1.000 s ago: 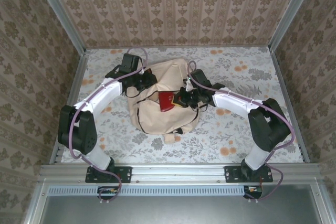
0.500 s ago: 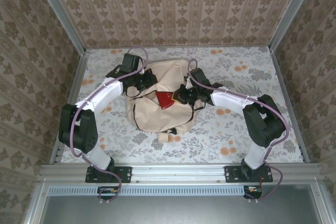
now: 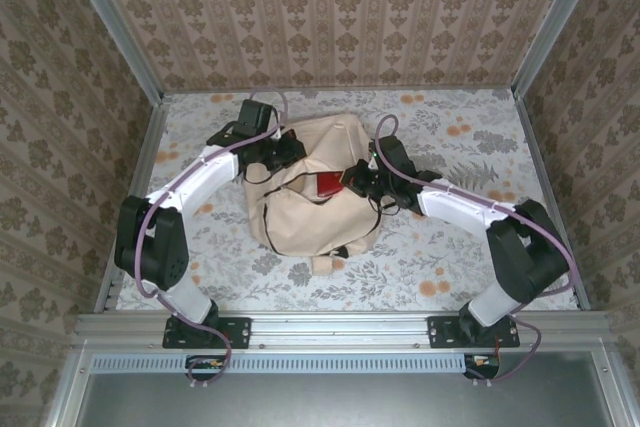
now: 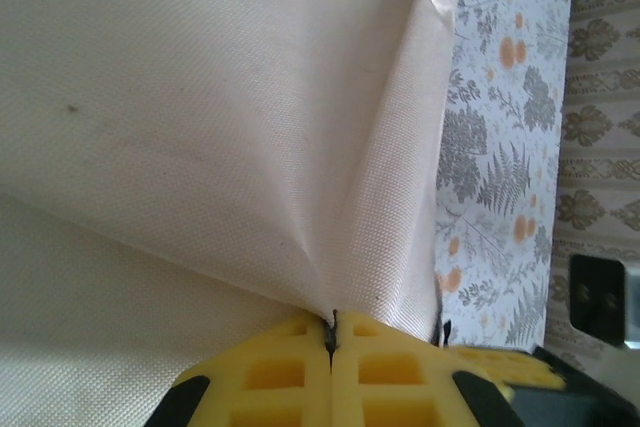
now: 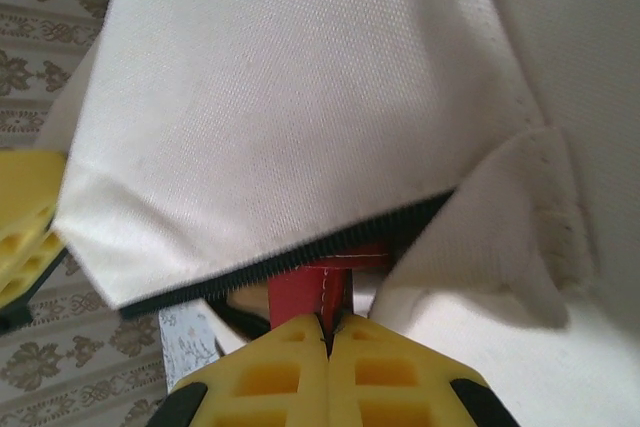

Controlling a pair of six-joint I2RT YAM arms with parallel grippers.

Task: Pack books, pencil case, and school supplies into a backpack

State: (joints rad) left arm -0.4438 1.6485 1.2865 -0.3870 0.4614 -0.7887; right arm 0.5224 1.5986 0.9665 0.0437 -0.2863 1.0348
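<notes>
At the middle of the bench (image 3: 455,152) lies the cream backpack (image 3: 300,222), zipper mouth gaping. Its fabric is pinched in the left pincer (image 4: 331,325), fingers pressed together. The right pincer (image 5: 328,332) clamps a red pouch (image 5: 300,295) (mostly hidden) tucked under the zipper edge.

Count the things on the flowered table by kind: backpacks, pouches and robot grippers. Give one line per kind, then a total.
Backpacks: 1 (large soft cream-beige fabric backpack)
Pouches: 1 (small red squarish pouch)
Grippers: 2 (left gripper, right gripper)
Total: 4
</notes>
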